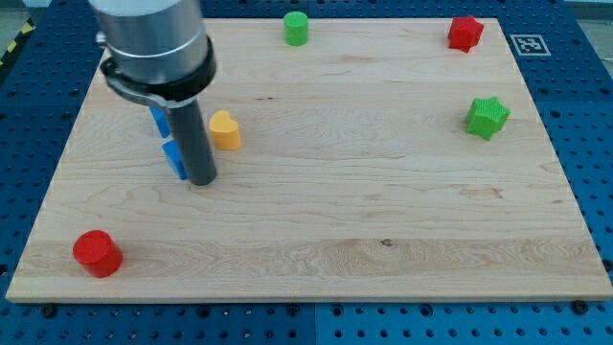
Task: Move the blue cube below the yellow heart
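My tip (202,180) sits on the wooden board (316,220) in the left half, rod coming down from the top left. No gripper on this rig, just the bare rod, so no open or closed state to give. Blue cube (173,159) is touching the rod's left side, mostly hidden behind it; a second blue piece (158,120) shows just farther back, also partly hidden, shape unclear. Yellow heart (225,130) is just right of the rod, slightly farther than the tip, apart from the blue cube. Red cylinder (97,253) near left corner. Green cylinder (296,28) far edge, middle. Red star-like block (465,33) far right corner. Green star (488,117) right side, well apart from everything else.
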